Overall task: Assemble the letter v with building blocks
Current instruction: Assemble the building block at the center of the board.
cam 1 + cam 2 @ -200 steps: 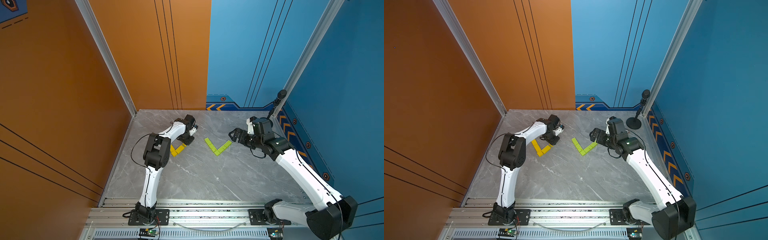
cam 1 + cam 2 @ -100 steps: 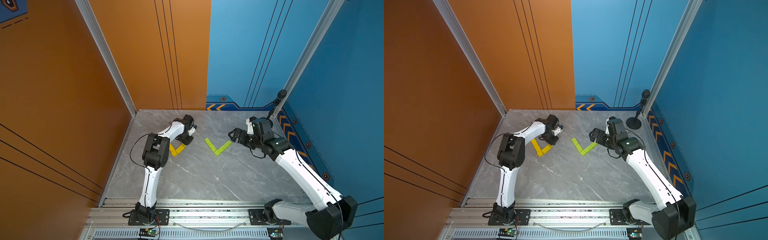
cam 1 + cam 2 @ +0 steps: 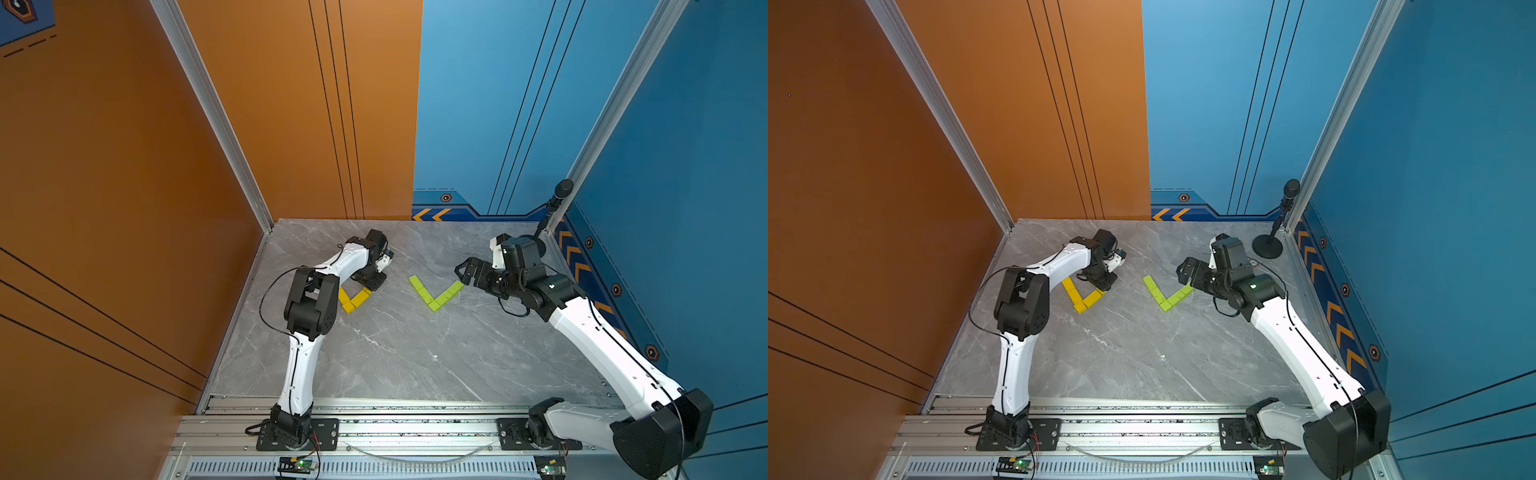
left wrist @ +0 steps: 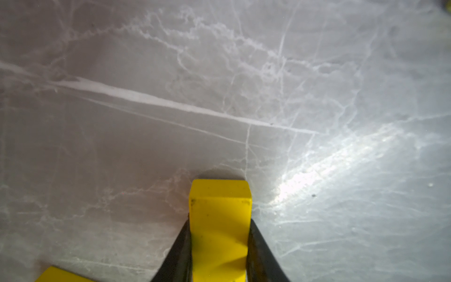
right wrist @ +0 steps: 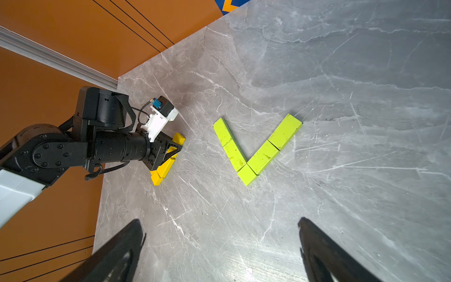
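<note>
Several lime-green building blocks [image 3: 434, 293] [image 3: 1167, 293] [image 5: 253, 151] lie flat on the grey marble table as a V in both top views. To their left, yellow blocks [image 3: 353, 299] [image 3: 1084, 297] [image 5: 163, 171] form a second V, partly hidden by the left arm. My left gripper [image 3: 372, 284] [image 3: 1104, 284] [image 4: 219, 219] is shut on a yellow block [image 4: 219, 207] [image 5: 180, 139] at the upper end of that V's right stroke, low at the table. My right gripper [image 3: 463, 270] [image 3: 1185, 270] [image 5: 219, 229] stands open with nothing in it, above the table beside the green V's right tip.
A black microphone stand [image 3: 1268, 249] sits in the far right corner. Orange wall [image 3: 208, 166] closes the left and the left half of the back, blue wall [image 3: 685, 208] the right and the rest of the back. The arms' mounting rail [image 3: 395, 428] runs along the front edge. Another yellow block [image 4: 61, 274] lies near the left fingers.
</note>
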Robot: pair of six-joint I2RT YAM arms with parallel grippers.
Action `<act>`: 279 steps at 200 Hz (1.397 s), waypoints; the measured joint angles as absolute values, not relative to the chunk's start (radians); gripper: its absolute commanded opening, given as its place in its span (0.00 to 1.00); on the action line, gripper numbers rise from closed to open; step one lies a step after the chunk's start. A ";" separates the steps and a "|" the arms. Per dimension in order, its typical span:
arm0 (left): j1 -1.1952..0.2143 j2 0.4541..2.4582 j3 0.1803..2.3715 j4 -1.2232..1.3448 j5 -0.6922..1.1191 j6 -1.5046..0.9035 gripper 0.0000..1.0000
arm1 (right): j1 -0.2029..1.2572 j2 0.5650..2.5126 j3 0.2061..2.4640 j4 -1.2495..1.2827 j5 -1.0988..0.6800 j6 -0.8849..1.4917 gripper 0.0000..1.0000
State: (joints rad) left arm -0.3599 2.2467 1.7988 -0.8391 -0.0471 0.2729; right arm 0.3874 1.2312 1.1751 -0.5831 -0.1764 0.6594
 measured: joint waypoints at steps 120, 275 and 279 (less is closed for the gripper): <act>-0.360 2.243 1.794 -0.839 -0.046 0.273 0.39 | 0.405 1.239 1.175 -0.564 -0.155 0.670 1.00; -0.360 2.228 1.818 -0.850 -0.045 0.270 0.71 | 0.419 1.253 1.175 -0.556 -0.154 0.674 1.00; -0.360 2.225 1.823 -0.852 -0.045 0.273 0.74 | 0.419 1.254 1.175 -0.556 -0.153 0.674 1.00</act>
